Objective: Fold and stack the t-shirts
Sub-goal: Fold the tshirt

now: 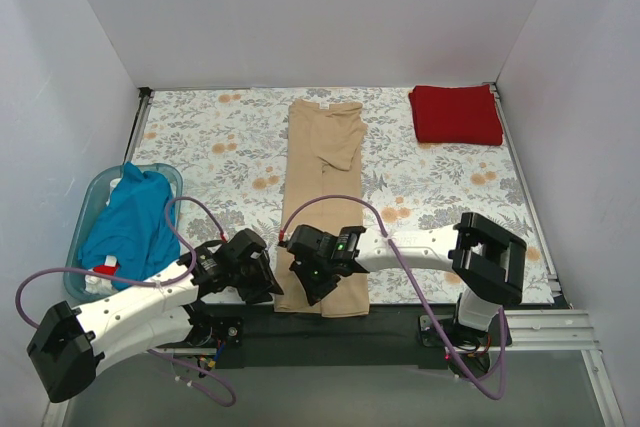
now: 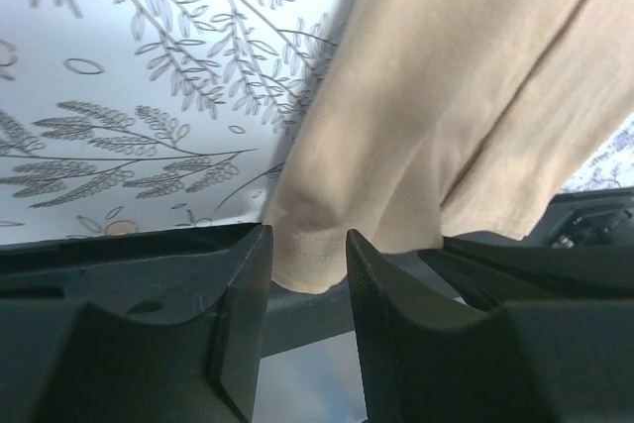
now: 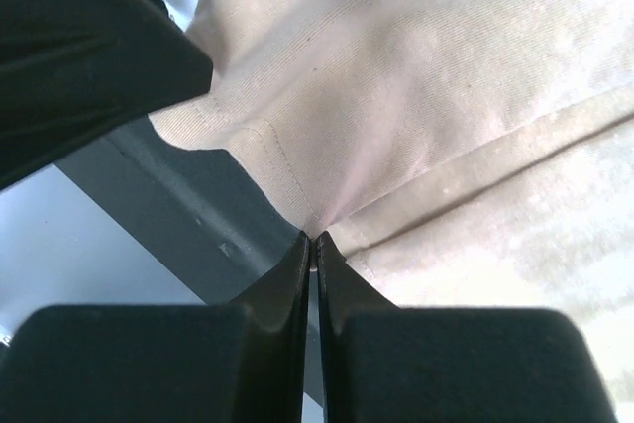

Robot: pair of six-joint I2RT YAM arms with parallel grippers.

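Observation:
The tan t-shirt point(image 1: 325, 177) lies folded into a long strip down the middle of the tablecloth, its hem hanging over the near edge. My right gripper point(image 1: 313, 287) is shut on that hem near its middle, and the right wrist view shows the cloth point(image 3: 416, 86) pinched between the tips point(image 3: 313, 240). My left gripper point(image 1: 268, 285) is open at the hem's left corner; the corner point(image 2: 312, 260) sits just beyond the tips point(image 2: 307, 245), ungripped. The dark red t-shirt point(image 1: 456, 114) lies folded at the back right. The teal t-shirt point(image 1: 130, 227) is bunched in the tub.
The light blue plastic tub point(image 1: 88, 209) stands at the left edge of the table. The grey-and-orange floral tablecloth point(image 1: 220, 147) covers the table. White walls close in the left, back and right. A dark rail point(image 1: 330, 332) runs along the near edge.

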